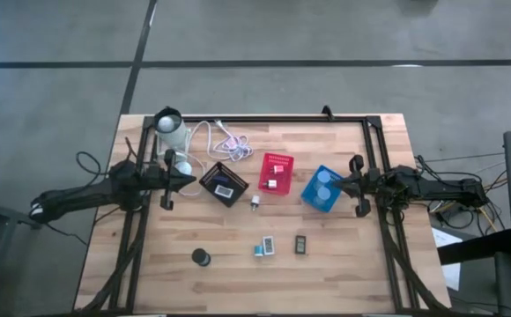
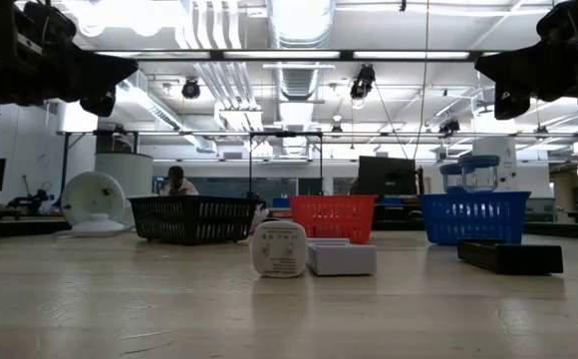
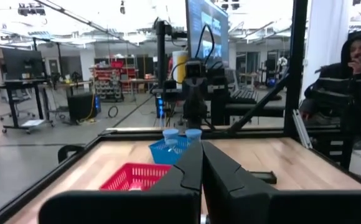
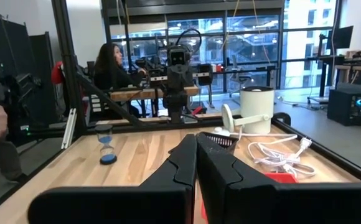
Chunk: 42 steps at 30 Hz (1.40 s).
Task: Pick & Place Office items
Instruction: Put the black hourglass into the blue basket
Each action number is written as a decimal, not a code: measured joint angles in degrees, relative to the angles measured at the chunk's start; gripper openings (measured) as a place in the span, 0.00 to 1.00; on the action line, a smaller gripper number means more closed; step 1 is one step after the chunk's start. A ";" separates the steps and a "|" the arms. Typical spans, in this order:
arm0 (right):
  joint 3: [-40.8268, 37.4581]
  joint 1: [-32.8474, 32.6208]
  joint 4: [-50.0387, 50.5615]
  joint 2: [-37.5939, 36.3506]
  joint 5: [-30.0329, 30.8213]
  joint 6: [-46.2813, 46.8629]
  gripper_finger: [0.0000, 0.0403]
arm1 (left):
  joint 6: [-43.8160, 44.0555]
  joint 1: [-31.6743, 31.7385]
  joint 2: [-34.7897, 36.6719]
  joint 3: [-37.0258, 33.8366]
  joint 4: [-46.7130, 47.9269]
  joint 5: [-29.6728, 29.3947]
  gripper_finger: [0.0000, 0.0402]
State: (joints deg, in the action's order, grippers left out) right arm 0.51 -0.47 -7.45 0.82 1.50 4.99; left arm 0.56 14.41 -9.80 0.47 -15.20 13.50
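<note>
The office items lie in the table's middle. A black block [image 1: 300, 244], a teal and a white block [image 1: 264, 247] and a small white piece [image 1: 255, 202] rest on the wood. A black-capped hourglass [image 4: 107, 144] stands near the front left and shows as a black disc [image 1: 202, 256] from above. Two pale-blue round pieces [image 3: 171, 133] sit in the blue bin [image 1: 322, 188]. My left gripper [image 1: 189, 180] hangs shut at the left, above the table beside the black bin [image 1: 225, 183]. My right gripper [image 1: 335, 182] hangs shut at the right, beside the blue bin. Neither holds anything.
A red bin [image 1: 276, 173] with small pink and white pieces stands between the black and blue bins. A white lamp [image 1: 172, 130] and its coiled cable [image 1: 225, 141] lie at the far left. A black frame [image 1: 372, 132] rims the table. People sit beyond the table.
</note>
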 joint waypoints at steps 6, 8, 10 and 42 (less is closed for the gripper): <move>0.00 0.00 0.44 -0.02 0.02 0.58 0.02 | 0.53 0.00 0.00 -0.02 0.58 -0.16 0.01; 0.00 0.00 0.40 -0.02 0.00 1.00 0.02 | -0.26 0.00 0.00 -0.02 -0.63 -1.11 0.01; 0.00 0.01 0.25 -0.02 0.04 1.59 0.02 | -0.50 0.00 0.00 -0.02 -1.30 -2.20 0.01; 0.00 0.00 4.34 0.15 6.76 8.95 0.02 | 8.17 0.00 0.59 0.13 3.47 2.34 0.01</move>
State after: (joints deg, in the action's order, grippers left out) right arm 0.51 -0.47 -3.11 0.97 8.26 13.93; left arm 8.73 14.41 -9.21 0.60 -11.73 15.84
